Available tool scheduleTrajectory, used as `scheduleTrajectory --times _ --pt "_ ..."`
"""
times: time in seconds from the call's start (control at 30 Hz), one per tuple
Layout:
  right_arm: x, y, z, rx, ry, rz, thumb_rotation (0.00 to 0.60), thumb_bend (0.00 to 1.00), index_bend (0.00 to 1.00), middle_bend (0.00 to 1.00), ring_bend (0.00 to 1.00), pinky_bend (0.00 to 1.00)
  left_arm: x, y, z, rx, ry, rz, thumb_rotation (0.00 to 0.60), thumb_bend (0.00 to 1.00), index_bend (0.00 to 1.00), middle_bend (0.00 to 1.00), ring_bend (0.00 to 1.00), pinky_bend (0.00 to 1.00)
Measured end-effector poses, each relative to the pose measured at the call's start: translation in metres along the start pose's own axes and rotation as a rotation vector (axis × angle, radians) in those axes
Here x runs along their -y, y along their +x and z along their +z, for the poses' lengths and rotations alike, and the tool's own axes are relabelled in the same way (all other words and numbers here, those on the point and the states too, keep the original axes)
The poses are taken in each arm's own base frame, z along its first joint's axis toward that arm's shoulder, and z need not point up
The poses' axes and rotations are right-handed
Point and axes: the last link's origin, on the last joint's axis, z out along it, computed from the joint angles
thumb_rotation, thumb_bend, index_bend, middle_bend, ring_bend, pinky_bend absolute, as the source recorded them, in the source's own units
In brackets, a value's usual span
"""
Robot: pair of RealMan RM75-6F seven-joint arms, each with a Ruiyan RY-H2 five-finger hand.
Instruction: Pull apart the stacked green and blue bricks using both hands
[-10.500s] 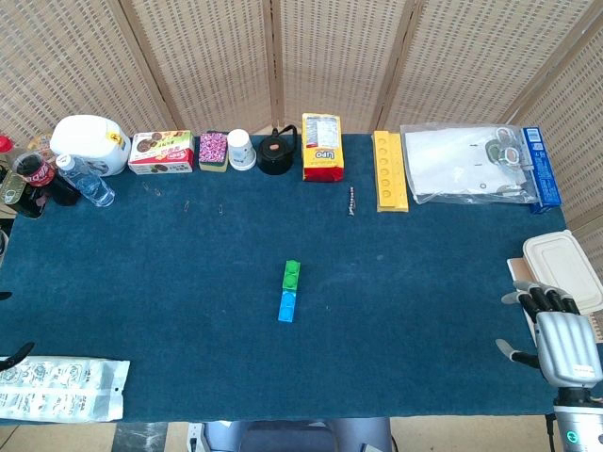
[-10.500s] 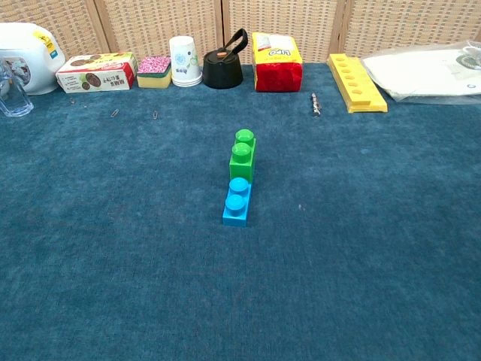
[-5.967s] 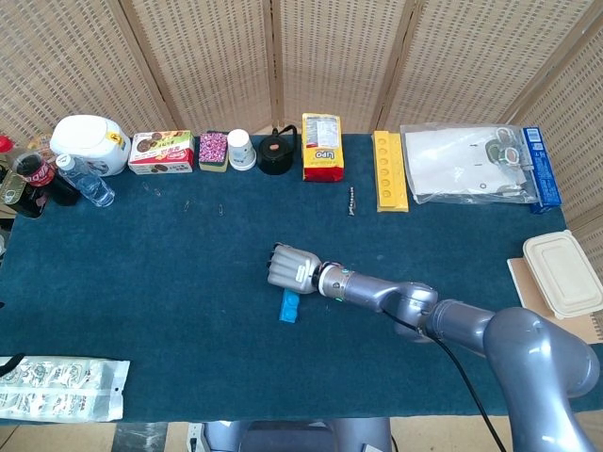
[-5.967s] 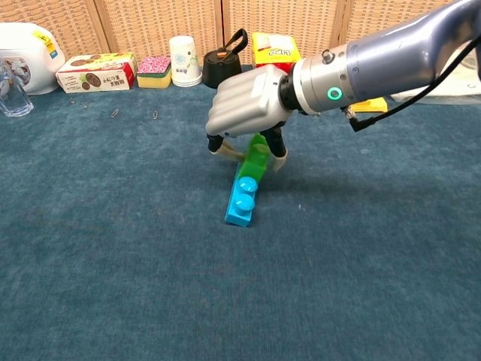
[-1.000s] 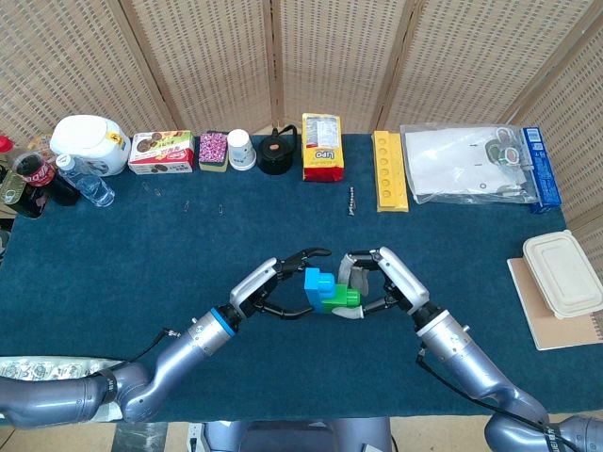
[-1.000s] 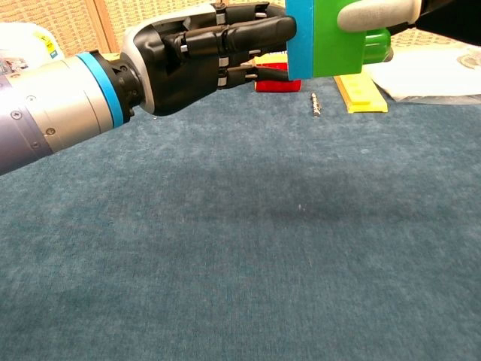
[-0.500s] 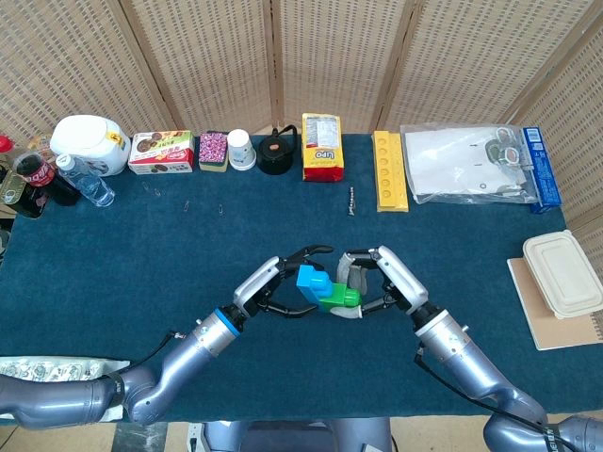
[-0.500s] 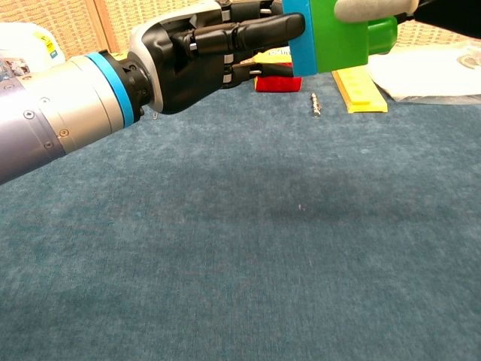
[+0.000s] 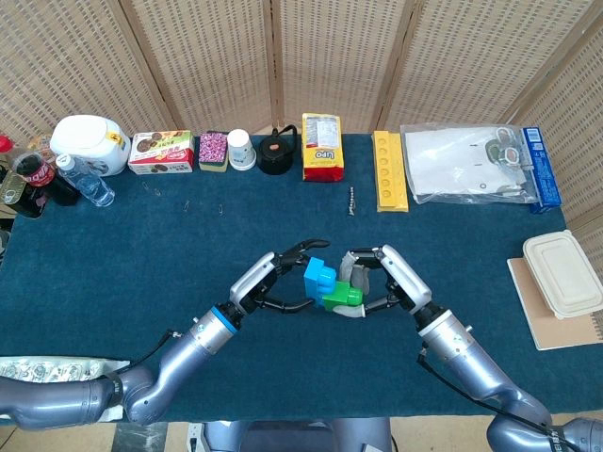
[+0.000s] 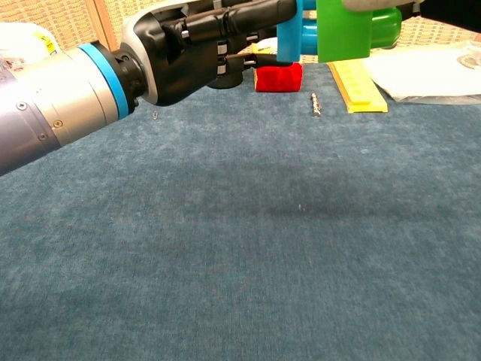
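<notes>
Nearest the robot, both arms reach in over the blue cloth table and meet above its middle, well clear of the surface. The left hand pinches the blue brick between thumb and fingers, while the right hand clamps the green brick in the same way. In the chest view the left hand holds the blue brick at the top of the frame, with a thin gap showing between it and the green brick; the blue studs seem only just out of, or partly within, the green one's underside, and I cannot tell which. By my judgement the pull is nearly done: the bricks are lifted and the joint is opening, leaving only a little more separation. Farther back, along the table's far edge, stand a yellow tray, a red-and-yellow packet and a black kettle.
</notes>
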Motion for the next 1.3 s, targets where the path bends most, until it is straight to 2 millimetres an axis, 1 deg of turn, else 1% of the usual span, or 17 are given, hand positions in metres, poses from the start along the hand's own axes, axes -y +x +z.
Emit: scheduleTrajectory --times 0.27,0.4,0.53,0.7,0.83,1.0,1.13,1.3 --pt "0.004 0.003 -0.001 0.016 -0.001 0.008 0.600 0.00 0.73 0.66 0.70 0.69 -0.004 0.009 -0.004 -0.013 -0.009 -0.001 0.529 0.38 0.63 0.16 0.05 0.20" --pt "0.002 0.007 -0.001 0.018 -0.017 -0.003 0.600 0.00 0.73 0.66 0.70 0.69 -0.008 0.016 -0.010 -0.024 -0.017 0.015 0.523 0.38 0.63 0.16 0.05 0.20" --pt "-0.004 0.013 0.000 0.015 -0.054 -0.027 0.600 0.00 0.73 0.66 0.70 0.69 -0.014 0.029 -0.020 -0.047 -0.027 0.052 0.526 0.38 0.63 0.16 0.05 0.20" --pt "-0.019 0.019 0.002 0.032 -0.121 -0.100 0.600 0.00 0.73 0.66 0.67 0.67 -0.022 0.046 -0.033 -0.077 -0.028 0.103 0.525 0.38 0.63 0.16 0.05 0.20" --pt "-0.031 0.022 0.005 0.065 -0.169 -0.202 0.600 0.00 0.73 0.65 0.65 0.65 -0.032 0.064 -0.049 -0.111 -0.024 0.192 0.531 0.38 0.63 0.16 0.05 0.20" --pt "-0.044 0.022 0.010 0.110 -0.202 -0.384 0.600 0.00 0.72 0.64 0.62 0.62 -0.043 0.079 -0.070 -0.145 -0.018 0.256 0.524 0.38 0.63 0.16 0.05 0.20" --pt "-0.054 0.018 0.013 0.150 -0.219 -0.550 0.600 0.00 0.72 0.63 0.60 0.60 -0.045 0.086 -0.085 -0.160 -0.005 0.284 0.527 0.38 0.63 0.16 0.05 0.20" --pt "-0.067 0.012 0.017 0.190 -0.240 -0.739 0.600 0.00 0.71 0.62 0.59 0.59 -0.043 0.092 -0.094 -0.169 0.015 0.305 0.524 0.38 0.63 0.16 0.05 0.20"
